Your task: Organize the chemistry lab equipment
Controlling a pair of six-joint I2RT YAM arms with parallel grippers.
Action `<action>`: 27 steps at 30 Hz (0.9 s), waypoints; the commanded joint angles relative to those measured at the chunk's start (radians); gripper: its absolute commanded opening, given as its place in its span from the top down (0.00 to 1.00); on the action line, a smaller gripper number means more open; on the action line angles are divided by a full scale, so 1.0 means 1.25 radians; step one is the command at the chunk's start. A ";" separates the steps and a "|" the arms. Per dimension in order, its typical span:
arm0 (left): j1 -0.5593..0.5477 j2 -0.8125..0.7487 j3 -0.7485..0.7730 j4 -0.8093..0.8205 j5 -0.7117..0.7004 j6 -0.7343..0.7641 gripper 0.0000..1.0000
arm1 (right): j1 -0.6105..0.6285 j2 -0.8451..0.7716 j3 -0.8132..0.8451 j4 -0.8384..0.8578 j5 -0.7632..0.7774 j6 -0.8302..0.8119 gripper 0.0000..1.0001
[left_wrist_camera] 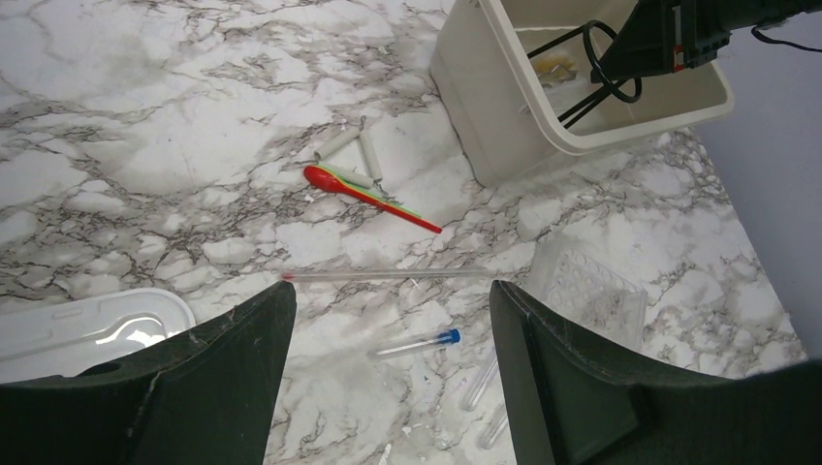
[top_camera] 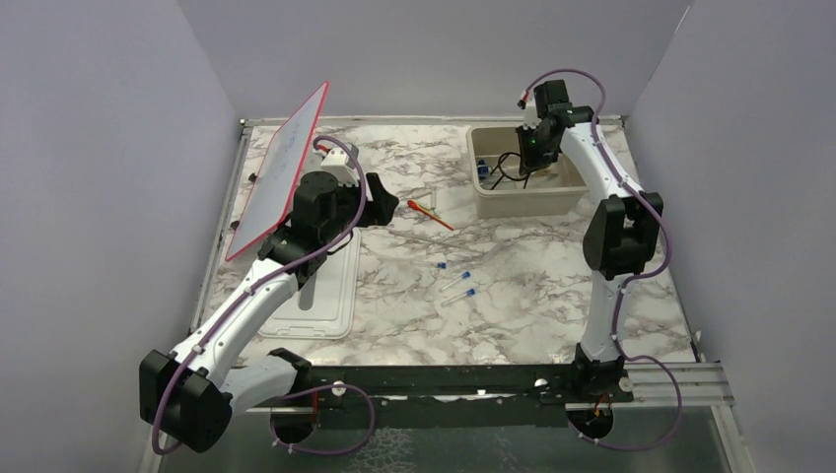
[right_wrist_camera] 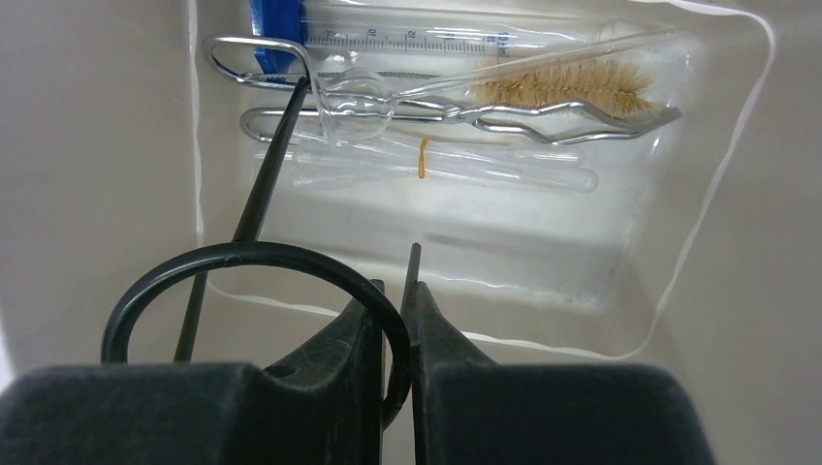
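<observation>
One black wire ring with legs (right_wrist_camera: pixel 242 248): pinched at its rim by the right gripper (right_wrist_camera: pixel 393 310), jaws nearly closed, inside the beige tub (right_wrist_camera: pixel 87 145), apparently just above the silvery wire tongs (right_wrist_camera: pixel 465 118). Second, left gripper (left_wrist_camera: pixel 393 289): wide open, empty; orange-red stick (left_wrist_camera: pixel 373 197) lies ahead on the table (left_wrist_camera: pixel 145 145), long axis slanting across the jaws.

I am reading a printed scale along the clear blue-capped tube (right_wrist_camera: pixel 436 39), which is lying at the far end of the tub (right_wrist_camera: pixel 97 145). The figures 10 and 12 are showing among fine tick marks; the remaining figures are blurring too much for me to make out. Faint marks are showing on the red-framed white board (top_camera: pixel 286 158), too small to read.
</observation>
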 commanded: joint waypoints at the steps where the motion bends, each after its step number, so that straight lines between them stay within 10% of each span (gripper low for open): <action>1: 0.002 0.007 -0.006 0.030 -0.004 0.002 0.24 | 0.023 -0.038 -0.016 0.040 0.045 0.015 0.91; 27: 0.002 0.007 -0.010 0.025 -0.011 0.006 0.24 | 0.094 -0.066 -0.045 0.073 0.251 0.098 0.98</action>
